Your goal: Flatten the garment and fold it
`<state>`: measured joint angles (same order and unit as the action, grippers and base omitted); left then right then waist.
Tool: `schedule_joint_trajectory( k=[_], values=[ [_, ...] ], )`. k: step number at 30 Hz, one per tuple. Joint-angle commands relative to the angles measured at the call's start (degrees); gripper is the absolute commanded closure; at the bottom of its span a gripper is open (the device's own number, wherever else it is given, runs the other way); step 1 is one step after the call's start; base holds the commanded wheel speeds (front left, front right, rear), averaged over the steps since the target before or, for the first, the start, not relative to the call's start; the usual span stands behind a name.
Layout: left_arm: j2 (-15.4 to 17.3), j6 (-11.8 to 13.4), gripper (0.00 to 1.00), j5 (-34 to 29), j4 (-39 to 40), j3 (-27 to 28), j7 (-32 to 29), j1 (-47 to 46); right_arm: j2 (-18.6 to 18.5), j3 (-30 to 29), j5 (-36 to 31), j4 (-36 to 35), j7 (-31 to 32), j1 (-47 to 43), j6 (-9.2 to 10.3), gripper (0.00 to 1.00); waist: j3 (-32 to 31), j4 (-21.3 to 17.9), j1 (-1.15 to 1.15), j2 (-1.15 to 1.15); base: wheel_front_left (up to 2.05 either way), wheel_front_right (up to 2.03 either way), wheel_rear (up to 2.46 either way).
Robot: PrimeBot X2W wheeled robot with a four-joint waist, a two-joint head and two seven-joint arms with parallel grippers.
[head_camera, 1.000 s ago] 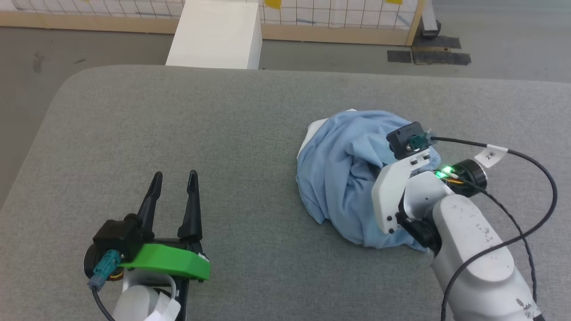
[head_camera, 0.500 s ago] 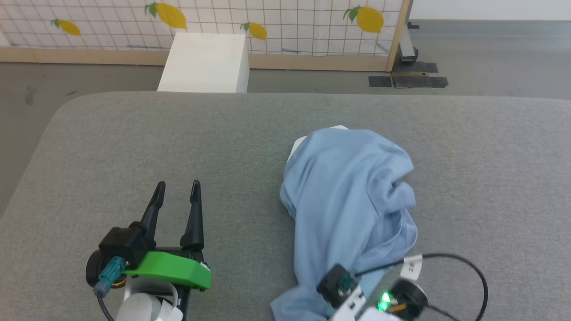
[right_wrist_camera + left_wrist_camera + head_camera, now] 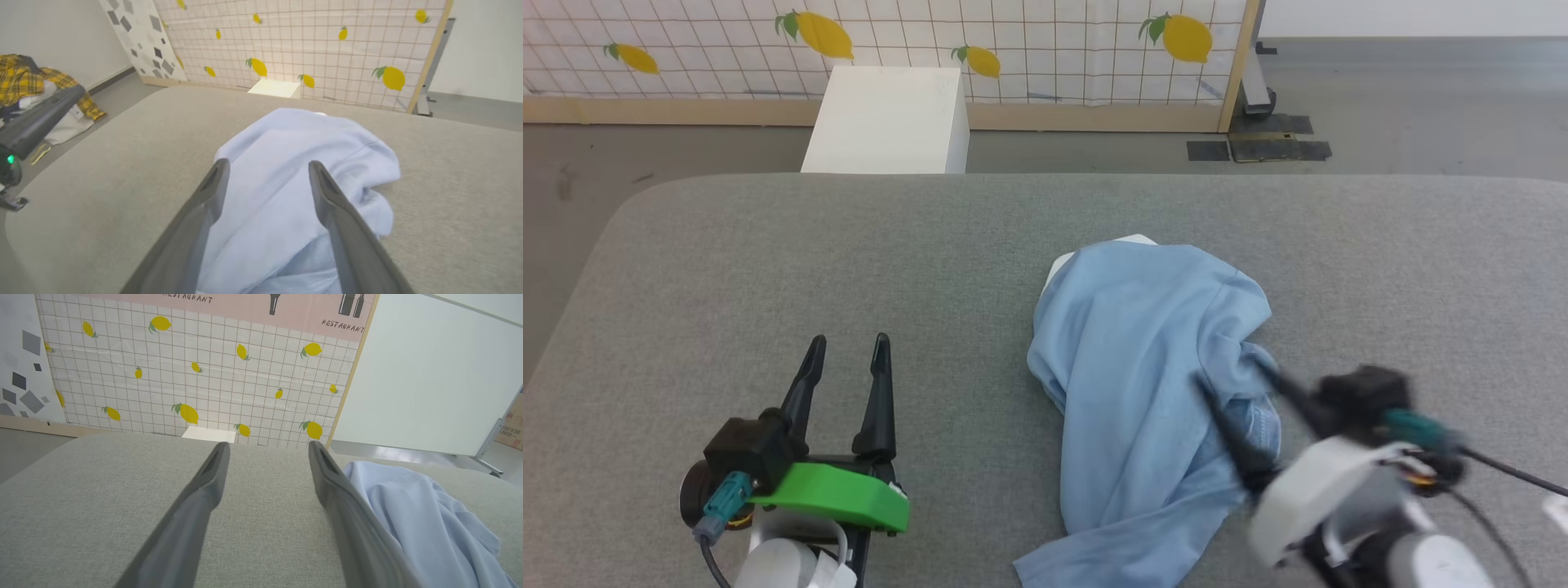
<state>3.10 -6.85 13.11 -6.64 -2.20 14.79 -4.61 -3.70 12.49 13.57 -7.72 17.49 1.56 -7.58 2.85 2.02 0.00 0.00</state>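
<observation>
The garment (image 3: 1143,367) is a light blue shirt lying crumpled on the grey padded table (image 3: 768,245), right of centre, with one tail drawn out toward the near edge. A bit of white shows at its far end. My right gripper (image 3: 1229,374) is blurred and hovers open over the garment's right folds, holding nothing. In the right wrist view its fingers (image 3: 268,165) stand apart above the blue cloth (image 3: 310,134). My left gripper (image 3: 848,343) hovers open over bare table at the lower left, well apart from the garment. The left wrist view (image 3: 268,446) has the garment (image 3: 408,506) on its right.
A white box (image 3: 886,118) stands on the floor just past the table's far edge, before a lemon-print grid panel (image 3: 1013,41). A plaid clothes pile (image 3: 24,77) lies on the floor off the table's left side. Bare table lies left of and beyond the garment.
My right gripper dragged part of the garment toward the near edge, stretching it out, then let go and opened above it. The head camera tilted. The left arm stayed put.
</observation>
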Motion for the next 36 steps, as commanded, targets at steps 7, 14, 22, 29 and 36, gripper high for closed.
schedule_joint_trajectory(
  k=[7,14,22,29,36],
  values=[
    [-0.22,-0.31,0.0,-0.32,0.21,-0.01,0.2,0.22,0.79,-15.29,-2.4,5.44,-10.37,-1.74,0.09,0.0,0.4,-0.23,0.0,0.0,0.0,0.0,0.0],
    [-0.22,-0.36,0.0,-0.1,0.19,-0.39,0.2,-0.51,0.81,-16.58,-1.33,16.1,-11.75,2.92,0.09,0.0,1.49,-0.01,0.0,0.0,0.0,0.0,0.0],
    [-0.22,-0.41,0.0,0.04,0.36,-1.37,0.2,-2.3,0.81,-13.99,-1.4,29.58,-7.2,13.59,0.09,0.0,4.62,2.07,0.0,0.0,0.0,0.0,0.0],
    [-0.22,-0.29,0.0,0.15,0.4,-1.51,0.21,-3.0,0.81,-13.4,-2.16,37.56,-0.89,19.07,0.09,0.79,6.28,3.7,0.0,0.0,0.0,0.0,0.0],
    [-0.22,-0.06,0.0,0.13,0.35,-1.16,0.21,-2.76,0.82,-12.8,-3.3,37.35,-2.38,19.43,0.09,1.0,5.84,3.71,0.0,0.0,0.0,0.0,0.0]
  ],
)
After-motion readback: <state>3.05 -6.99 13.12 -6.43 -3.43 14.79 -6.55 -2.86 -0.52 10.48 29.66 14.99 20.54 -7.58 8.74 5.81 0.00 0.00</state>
